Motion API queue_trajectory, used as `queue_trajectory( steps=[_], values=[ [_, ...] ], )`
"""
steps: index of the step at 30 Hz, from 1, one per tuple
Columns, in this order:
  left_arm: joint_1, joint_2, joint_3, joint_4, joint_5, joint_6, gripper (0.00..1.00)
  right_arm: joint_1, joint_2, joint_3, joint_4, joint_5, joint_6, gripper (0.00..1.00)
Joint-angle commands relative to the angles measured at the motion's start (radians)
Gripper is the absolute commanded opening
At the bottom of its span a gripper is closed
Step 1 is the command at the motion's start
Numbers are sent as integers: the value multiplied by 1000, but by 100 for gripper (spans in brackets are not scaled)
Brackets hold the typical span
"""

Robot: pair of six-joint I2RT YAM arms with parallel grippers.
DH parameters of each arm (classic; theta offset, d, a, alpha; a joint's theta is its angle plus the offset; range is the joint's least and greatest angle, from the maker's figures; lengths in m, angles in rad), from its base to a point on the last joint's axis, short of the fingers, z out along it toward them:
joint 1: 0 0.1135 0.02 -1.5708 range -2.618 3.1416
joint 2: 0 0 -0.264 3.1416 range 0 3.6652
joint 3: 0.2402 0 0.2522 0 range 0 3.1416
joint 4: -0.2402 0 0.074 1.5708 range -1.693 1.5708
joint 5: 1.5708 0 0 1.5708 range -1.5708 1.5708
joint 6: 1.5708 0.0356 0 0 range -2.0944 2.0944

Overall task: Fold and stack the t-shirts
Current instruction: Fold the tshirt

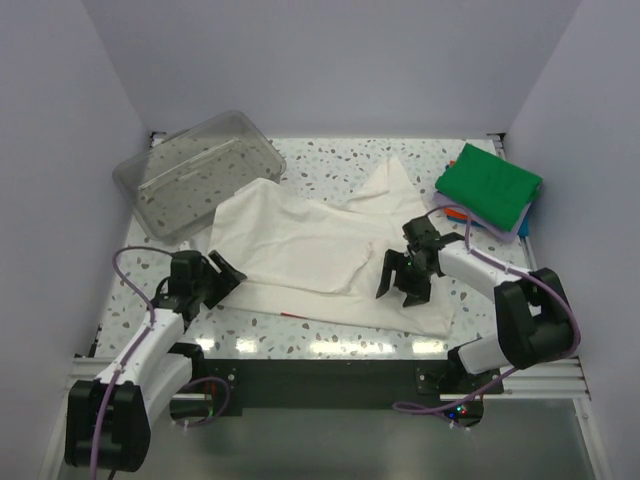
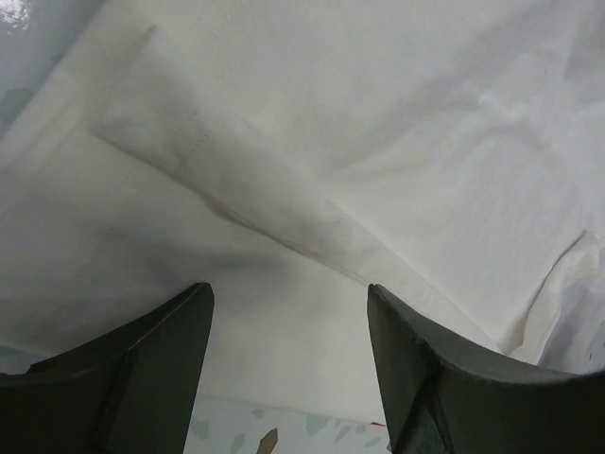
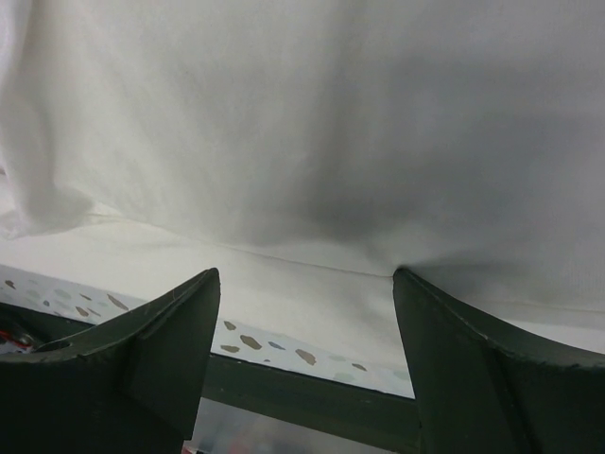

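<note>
Cream shirt (image 1: 310, 255): spread out and rumpled across the centre of the table (image 1: 330, 165). Folded shirts (image 1: 487, 190): stacked at upper right, green on top. Clear tub (image 1: 195, 170): upper left. Left gripper (image 1: 228, 272): released, fingers spread, at the cream shirt's left edge. Right gripper (image 1: 398, 290): released, fingers spread, over its lower right.

The white shirt (image 1: 300, 250) sprawled over the middle of the desk (image 1: 335, 170), leaving bare strips only around the edges. A clear tub (image 1: 195, 175) blocked the far left corner and a stack of folded shirts (image 1: 487, 188) the far right, with an open gap between them. Walls (image 1: 70, 150) closed both flanks.
</note>
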Motion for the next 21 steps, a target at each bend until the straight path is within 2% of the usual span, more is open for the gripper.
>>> queue_trajectory(
  steps=[1, 6, 13, 21],
  values=[
    [-3, 18, 56, -92, -74, 21, 72, 3, 14, 2, -94, 96, -29, 78],
    [-3, 86, 82, -6, -76, 52, 72, 3, 40, 56, -107, 93, -46, 78],
    [-3, 144, 122, 72, -87, 66, 72, 3, 39, 48, -106, 88, -51, 78],
    [-3, 150, 154, 78, -68, 52, 71, 3, 44, 27, -91, 79, -46, 78]
  ],
)
